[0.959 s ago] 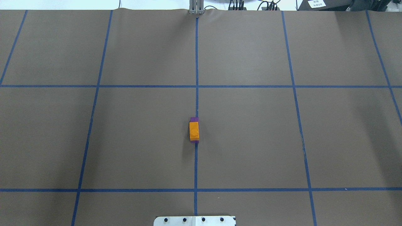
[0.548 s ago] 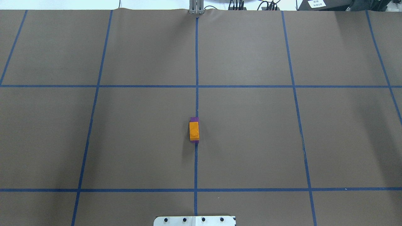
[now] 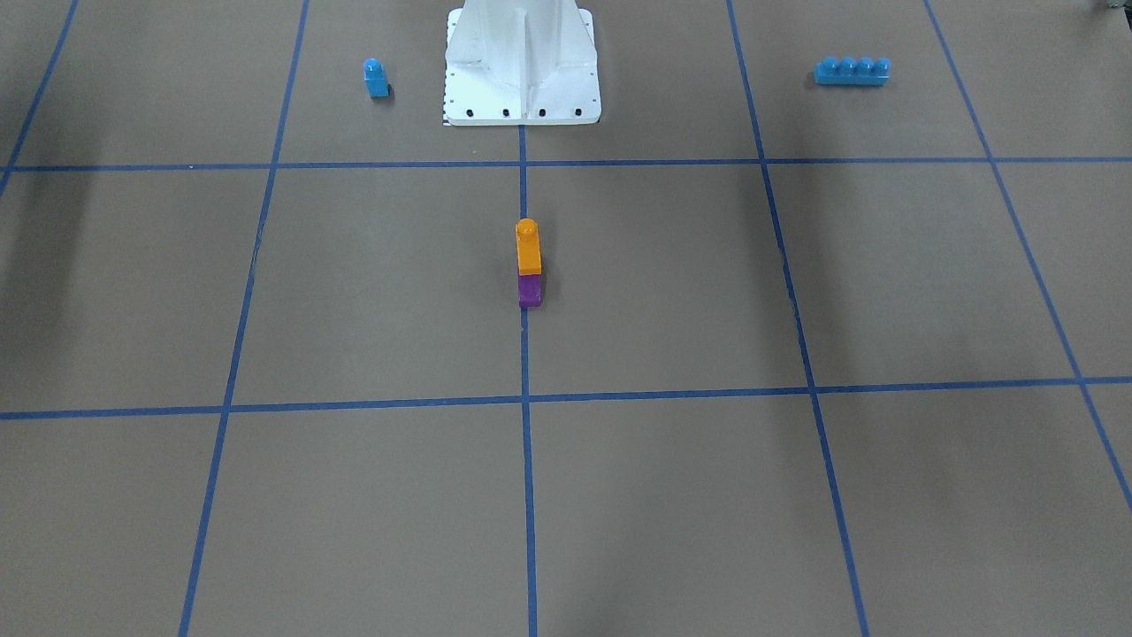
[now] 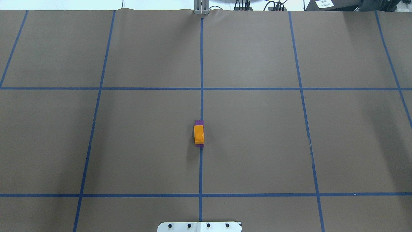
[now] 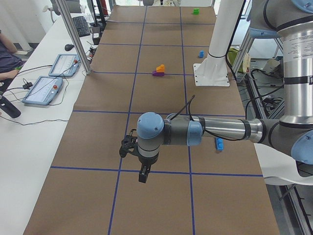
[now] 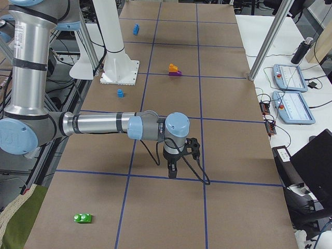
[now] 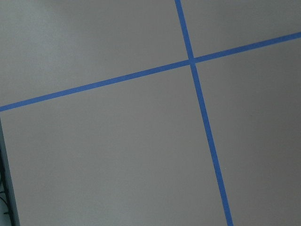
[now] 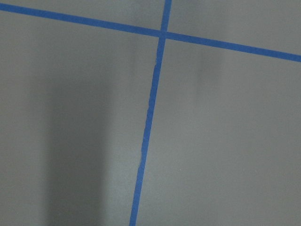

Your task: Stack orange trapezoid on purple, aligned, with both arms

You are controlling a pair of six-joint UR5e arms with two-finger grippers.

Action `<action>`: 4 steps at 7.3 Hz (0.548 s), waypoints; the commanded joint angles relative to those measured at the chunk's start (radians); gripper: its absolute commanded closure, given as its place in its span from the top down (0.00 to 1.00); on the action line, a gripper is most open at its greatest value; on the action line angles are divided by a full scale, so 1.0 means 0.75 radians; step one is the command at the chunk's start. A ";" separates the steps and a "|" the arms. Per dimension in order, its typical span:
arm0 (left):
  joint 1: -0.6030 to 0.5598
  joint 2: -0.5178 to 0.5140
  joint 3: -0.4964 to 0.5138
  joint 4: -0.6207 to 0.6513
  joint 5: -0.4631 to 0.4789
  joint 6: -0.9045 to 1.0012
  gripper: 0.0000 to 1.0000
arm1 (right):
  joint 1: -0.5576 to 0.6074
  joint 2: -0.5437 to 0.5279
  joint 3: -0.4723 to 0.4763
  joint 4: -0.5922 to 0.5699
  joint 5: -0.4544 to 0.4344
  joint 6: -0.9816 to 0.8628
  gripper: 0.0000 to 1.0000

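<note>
Sitting on the purple (image 3: 530, 292), the orange trapezoid (image 3: 528, 250) stands stud up near the middle of the table (image 3: 265, 292), on the centre tape line; the front view shows no arm, a small blue block (image 3: 376, 78) and a long blue brick (image 3: 852, 71) lie well apart on either side of the white base (image 3: 522, 71). Overhead: orange (image 4: 199, 134) covers most of the purple (image 4: 199, 122), purple edges showing at the far and near ends, long sides in line; nothing touches the pair. Left-end view: left arm (image 5: 220, 129) stretched low over the near table, left pincer (image 5: 142, 176) pointing down, well apart from the stack; cannot tell whether its fingers are apart or together. Right-end view: right arm (image 6: 98, 124) likewise low and far from the stack, right pincer (image 6: 172, 172) pointing down, state also not readable; a green block (image 6: 83, 218) lies near the table's close corner. Left wrist view: bare table and crossing blue tape only. Right wrist view: the same, tape cross and shadow.
</note>
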 commanded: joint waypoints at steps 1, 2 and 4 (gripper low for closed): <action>0.001 0.001 0.000 0.000 0.000 -0.001 1.00 | 0.000 0.000 0.006 0.000 0.000 0.001 1.00; 0.001 0.001 0.000 0.000 0.000 -0.001 1.00 | 0.000 0.000 0.008 0.000 0.000 0.001 1.00; 0.001 0.001 -0.010 0.000 0.000 -0.001 1.00 | -0.002 0.000 0.006 0.000 0.000 0.001 1.00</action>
